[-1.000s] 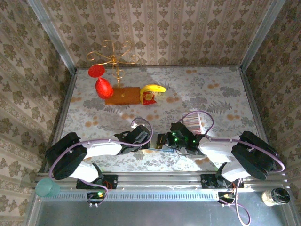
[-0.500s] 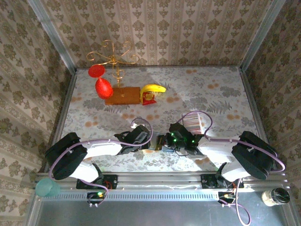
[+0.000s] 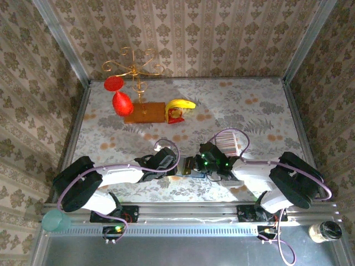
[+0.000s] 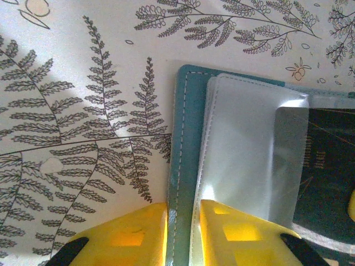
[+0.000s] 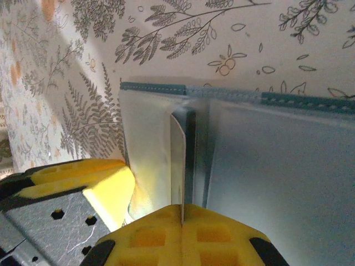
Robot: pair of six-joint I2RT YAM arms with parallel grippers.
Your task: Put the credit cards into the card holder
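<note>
Your left pincer (image 4: 183, 230) was clamped on the edge of the teal card holder (image 4: 186, 138) on the bench (image 4: 72, 111), and your right pincer (image 5: 150, 208), pinched shut on one upright credit card (image 5: 177, 155), had the holder's clear sleeve (image 5: 277, 166) dead ahead at twelve o'clock, the card's long axis pointing in.

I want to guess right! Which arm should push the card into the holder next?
Right. The right end effector pinches a card edge-on at the holder sleeve. The left end effector grips the holder's teal edge, probably steadying it.
</note>
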